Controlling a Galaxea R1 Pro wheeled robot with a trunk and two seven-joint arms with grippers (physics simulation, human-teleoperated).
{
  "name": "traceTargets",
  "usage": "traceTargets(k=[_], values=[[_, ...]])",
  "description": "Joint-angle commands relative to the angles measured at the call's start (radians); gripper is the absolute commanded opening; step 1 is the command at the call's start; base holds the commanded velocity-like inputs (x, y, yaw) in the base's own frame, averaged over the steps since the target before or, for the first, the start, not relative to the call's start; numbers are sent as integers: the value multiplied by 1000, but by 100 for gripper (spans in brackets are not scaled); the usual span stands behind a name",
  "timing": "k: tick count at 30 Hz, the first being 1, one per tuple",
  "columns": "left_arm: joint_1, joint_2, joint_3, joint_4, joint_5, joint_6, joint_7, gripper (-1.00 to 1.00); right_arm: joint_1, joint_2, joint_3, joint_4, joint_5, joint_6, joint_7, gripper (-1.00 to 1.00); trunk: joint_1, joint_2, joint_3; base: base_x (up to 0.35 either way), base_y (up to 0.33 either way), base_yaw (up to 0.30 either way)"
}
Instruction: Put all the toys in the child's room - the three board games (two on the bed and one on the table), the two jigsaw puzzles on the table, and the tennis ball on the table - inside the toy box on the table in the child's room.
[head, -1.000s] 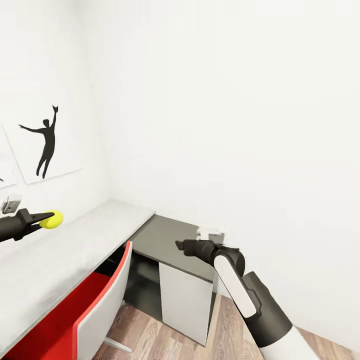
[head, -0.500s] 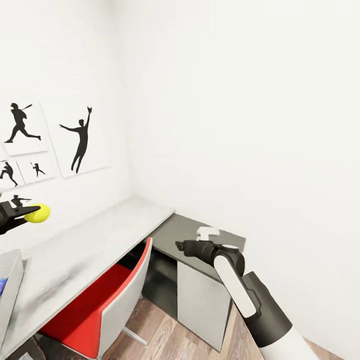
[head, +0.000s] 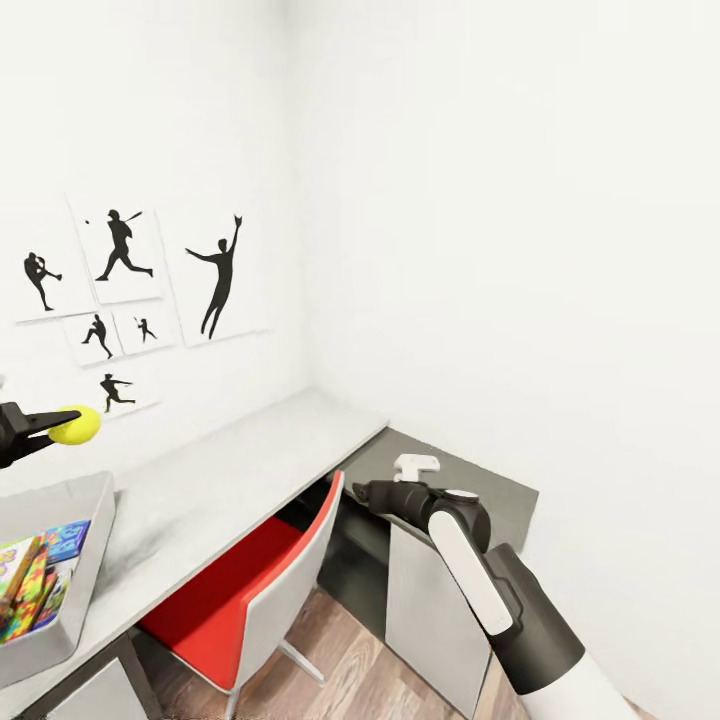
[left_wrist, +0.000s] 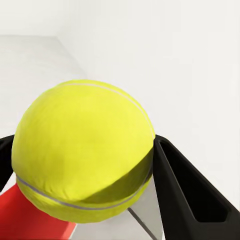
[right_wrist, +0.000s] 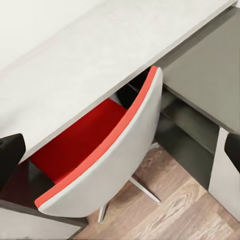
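Left gripper (head: 62, 424) clamped on the tennis ball (head: 76, 425); in the left wrist view the ball (left_wrist: 82, 150) sits squeezed between both fingers (left_wrist: 187, 192), carried above the table (head: 230, 470). Toy box (head: 80, 560) lies just below and beside it, colourful game boxes (head: 35, 570) already inside; ball held high, likely to clear the rim before a drop. Right gripper (head: 362, 491) idles over the red chair (head: 250, 575), jaws apart, empty.

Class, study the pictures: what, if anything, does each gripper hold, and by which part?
The left gripper holds the tennis ball, a finger on each opposite side. The right gripper holds nothing.
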Motion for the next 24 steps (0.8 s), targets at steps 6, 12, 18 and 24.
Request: traceTargets(k=[6,12,18,24], values=[[-1,0,0,0,4,4,6,-100,0,0,1,-1,-11,1,-10,100,0,-1,0,0,0,287],[-1,0,-1,0,2,4,8,-100,0,0,1,-1,-11,2,-10,100,0,-1,0,0,0,287],[-1,0,-4,10,-3,4,13,-100,0,0,1,-3,-11,2,-9,100,0,-1,0,0,0,287],[-1,-12,-16,20,-5,4,51,-100,0,0,2,-31,-13,1,-2,100,0,-1,0,0,0,287]])
